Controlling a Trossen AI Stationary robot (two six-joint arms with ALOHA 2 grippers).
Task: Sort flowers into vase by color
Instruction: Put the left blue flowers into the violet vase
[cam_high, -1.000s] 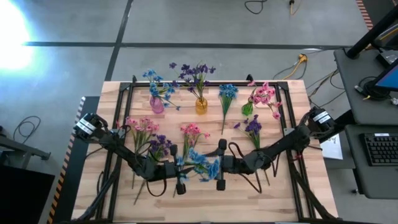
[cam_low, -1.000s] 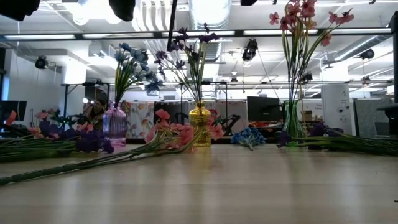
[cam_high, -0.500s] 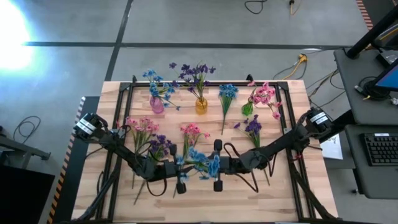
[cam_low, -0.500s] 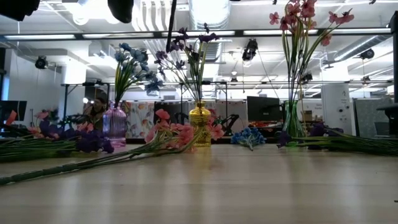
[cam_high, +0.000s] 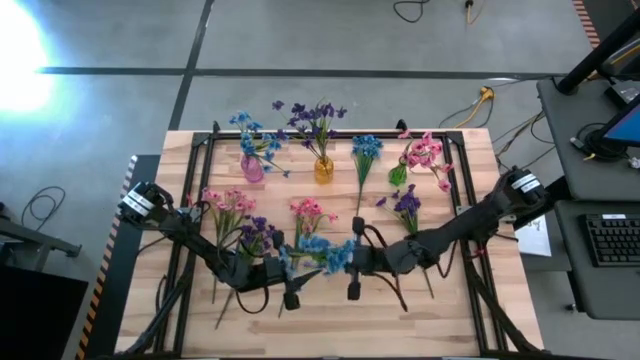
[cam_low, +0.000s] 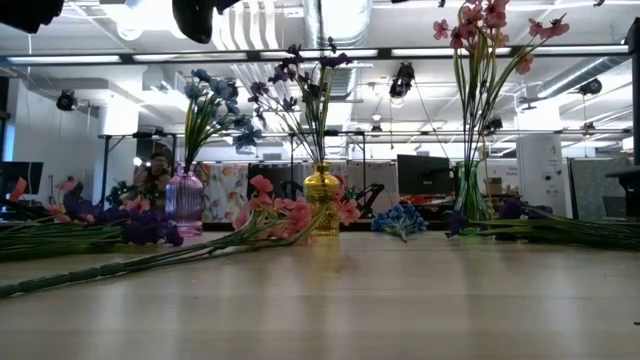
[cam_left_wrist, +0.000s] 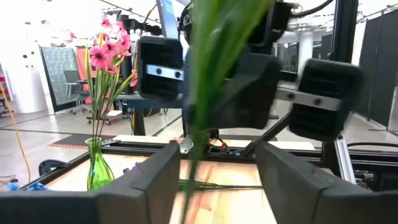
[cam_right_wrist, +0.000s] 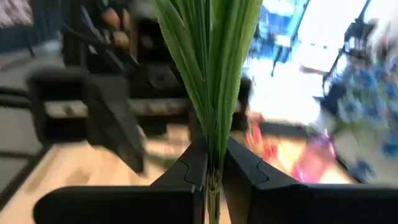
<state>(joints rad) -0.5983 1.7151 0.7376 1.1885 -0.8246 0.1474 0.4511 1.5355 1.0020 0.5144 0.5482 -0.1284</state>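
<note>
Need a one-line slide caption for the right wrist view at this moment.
Right gripper shut on the green stems of the blue flower sprig, with the left gripper open just beyond it.

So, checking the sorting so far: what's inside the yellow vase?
The yellow vase holds dark purple flowers, stems upright and blossoms spreading above its neck. The tinted glass hides the stem ends and whether there is water.

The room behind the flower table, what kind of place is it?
Probably a big open office or robot lab. Bare ducts and strip lights run across the ceiling, a dark computer monitor stands behind the vases, and a keyboard sits on a desk beside the table.
</note>
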